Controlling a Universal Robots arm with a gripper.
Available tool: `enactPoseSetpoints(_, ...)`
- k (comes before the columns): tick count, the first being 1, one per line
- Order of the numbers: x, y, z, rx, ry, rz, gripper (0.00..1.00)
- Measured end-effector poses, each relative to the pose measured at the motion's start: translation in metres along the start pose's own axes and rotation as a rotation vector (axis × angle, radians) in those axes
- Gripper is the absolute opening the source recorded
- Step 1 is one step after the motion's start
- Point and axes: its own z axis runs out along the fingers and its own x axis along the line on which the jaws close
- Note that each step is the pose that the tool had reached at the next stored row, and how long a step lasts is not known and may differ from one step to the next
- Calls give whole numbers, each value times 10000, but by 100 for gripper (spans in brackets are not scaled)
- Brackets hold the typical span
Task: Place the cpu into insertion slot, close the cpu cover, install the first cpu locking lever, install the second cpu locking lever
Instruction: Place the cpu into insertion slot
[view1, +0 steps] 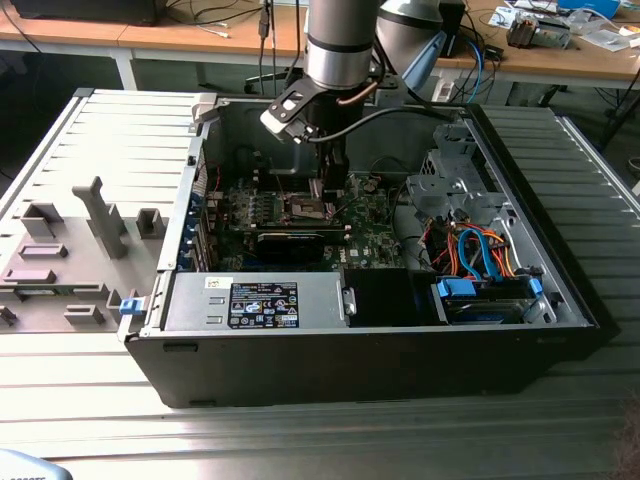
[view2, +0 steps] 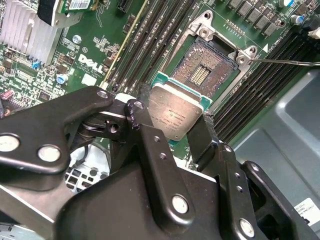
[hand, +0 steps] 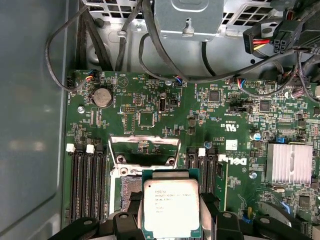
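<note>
The arm (view1: 338, 45) hangs vertically inside the open computer case (view1: 350, 365), its fingers (view2: 202, 142) clamped on opposite edges of the cpu (view2: 176, 112), held flat near the uncovered insertion slot (view2: 202, 72), memory slots (view2: 160, 40) flanking it.

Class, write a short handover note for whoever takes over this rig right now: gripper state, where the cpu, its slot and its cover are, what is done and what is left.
Gripper: shut on the cpu, gripping two opposite edges, down inside the computer case.
Insertion slot: open, contacts bare. The cpu is held close over it, not seated.
Cpu cover: swung up, open.
Done: cpu picked up and brought to the slot.
Left: seating the cpu, closing the cover, both locking levers.
</note>
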Motion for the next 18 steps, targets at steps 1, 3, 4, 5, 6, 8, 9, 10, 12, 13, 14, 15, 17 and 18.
enactPoseSetpoints(1,0,-2,1,0,0,0,54)
enactPoseSetpoints(3,1,-13,5,0,0,0,54)
enactPoseSetpoints(4,1,-18,7,0,0,-1,54)
enactPoseSetpoints(5,1,-21,8,0,0,-1,54)
enactPoseSetpoints(6,2,-23,9,1,0,0,54)
enactPoseSetpoints(8,2,-30,12,1,0,-1,54)
enactPoseSetpoints(9,2,-32,12,0,0,0,54)
enactPoseSetpoints(10,2,-35,14,0,0,-1,54)
enactPoseSetpoints(12,3,-40,15,0,0,0,54)
enactPoseSetpoints(13,3,-42,16,0,0,0,54)
enactPoseSetpoints(14,3,-45,17,0,0,0,54)
enactPoseSetpoints(15,3,-47,17,1,0,0,54)
enactPoseSetpoints(17,4,-52,19,0,1,0,54)
enactPoseSetpoints(18,4,-56,20,0,0,0,54)
